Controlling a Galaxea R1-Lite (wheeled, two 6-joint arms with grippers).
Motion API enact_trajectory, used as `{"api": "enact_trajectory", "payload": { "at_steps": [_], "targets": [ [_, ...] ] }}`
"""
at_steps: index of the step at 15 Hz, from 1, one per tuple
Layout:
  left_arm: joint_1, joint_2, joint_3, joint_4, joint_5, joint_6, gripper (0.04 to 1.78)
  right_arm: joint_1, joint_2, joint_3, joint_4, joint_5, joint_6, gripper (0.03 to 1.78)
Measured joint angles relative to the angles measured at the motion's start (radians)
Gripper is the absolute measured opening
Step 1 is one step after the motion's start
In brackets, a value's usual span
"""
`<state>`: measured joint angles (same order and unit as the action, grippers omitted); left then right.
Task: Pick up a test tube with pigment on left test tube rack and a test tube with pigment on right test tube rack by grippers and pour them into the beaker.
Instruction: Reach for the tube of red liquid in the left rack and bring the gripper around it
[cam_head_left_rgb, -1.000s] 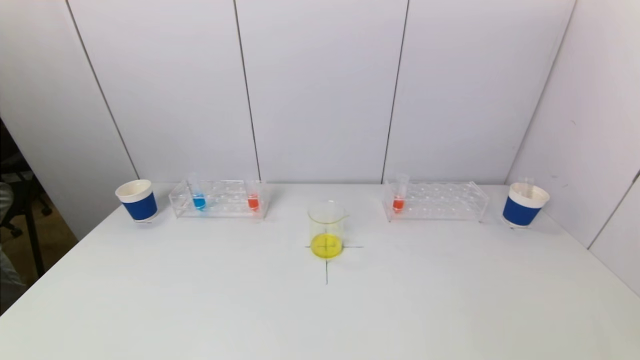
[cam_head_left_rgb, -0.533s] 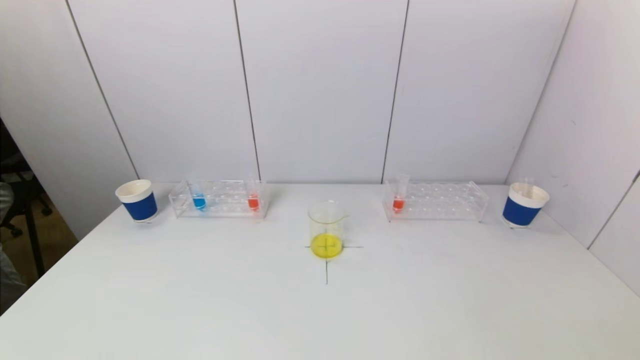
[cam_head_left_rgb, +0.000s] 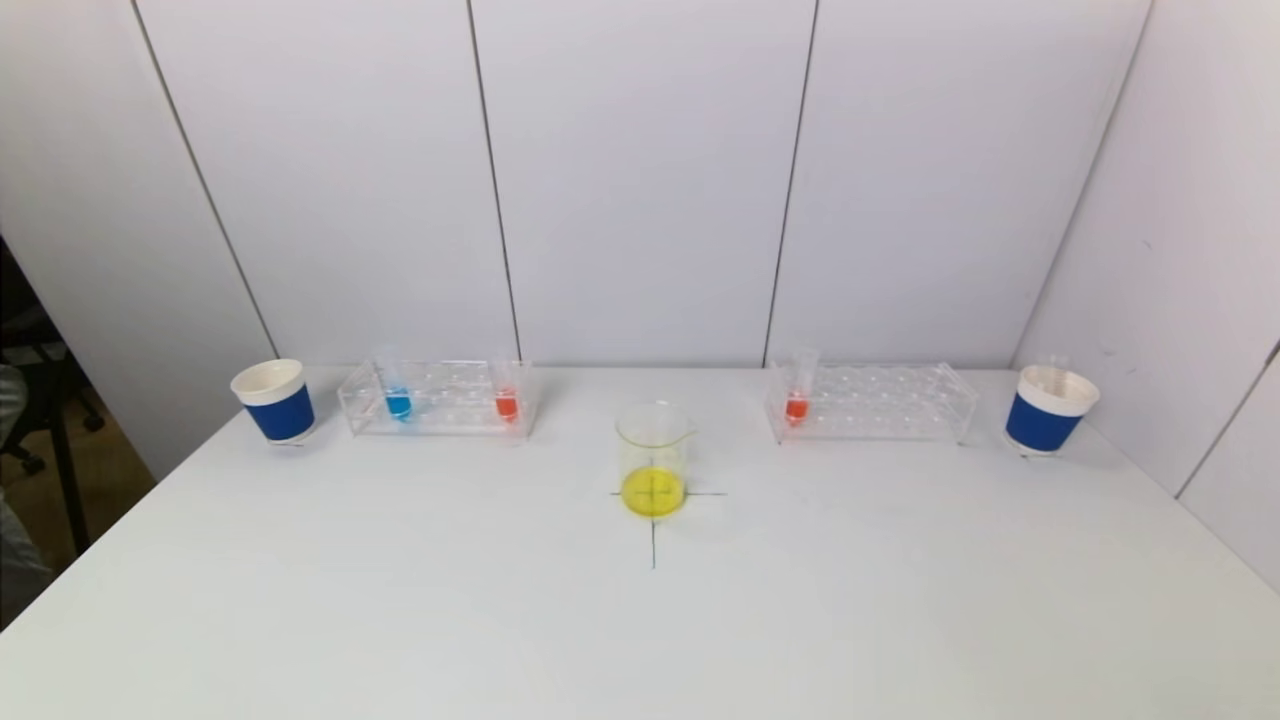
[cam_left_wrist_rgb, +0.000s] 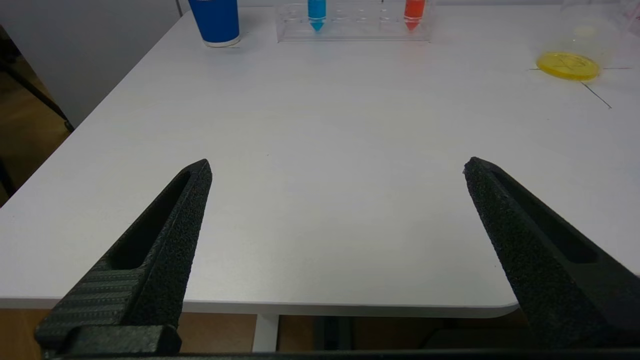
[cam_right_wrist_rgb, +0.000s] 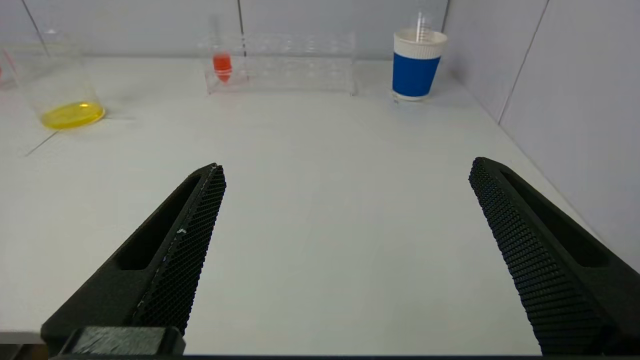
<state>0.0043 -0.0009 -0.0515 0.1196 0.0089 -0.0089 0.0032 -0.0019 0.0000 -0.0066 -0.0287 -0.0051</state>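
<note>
The clear left rack (cam_head_left_rgb: 440, 398) holds a tube with blue pigment (cam_head_left_rgb: 398, 402) and a tube with red pigment (cam_head_left_rgb: 506, 404). The clear right rack (cam_head_left_rgb: 880, 402) holds one tube with red pigment (cam_head_left_rgb: 797, 405). The glass beaker (cam_head_left_rgb: 653, 460) with yellow liquid stands on a cross mark at the table's middle. Neither arm shows in the head view. My left gripper (cam_left_wrist_rgb: 337, 167) is open and empty above the table's near left edge. My right gripper (cam_right_wrist_rgb: 347, 167) is open and empty above the near right side. The left wrist view shows the blue tube (cam_left_wrist_rgb: 316, 10) and red tube (cam_left_wrist_rgb: 414, 10); the right wrist view shows the red tube (cam_right_wrist_rgb: 222, 66).
A blue-and-white cup (cam_head_left_rgb: 274, 401) stands left of the left rack. Another blue-and-white cup (cam_head_left_rgb: 1047, 410) right of the right rack holds an empty tube. White wall panels close the back and right side. The table's left edge drops to the floor.
</note>
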Motion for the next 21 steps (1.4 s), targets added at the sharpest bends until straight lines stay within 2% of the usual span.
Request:
{"api": "enact_trajectory", "payload": {
  "at_steps": [21],
  "targets": [
    [0.0, 0.0, -0.019, 0.003, 0.001, 0.031, 1.76, 0.0, 0.0, 0.0, 0.003, 0.001, 0.013, 1.77]
  ]
}}
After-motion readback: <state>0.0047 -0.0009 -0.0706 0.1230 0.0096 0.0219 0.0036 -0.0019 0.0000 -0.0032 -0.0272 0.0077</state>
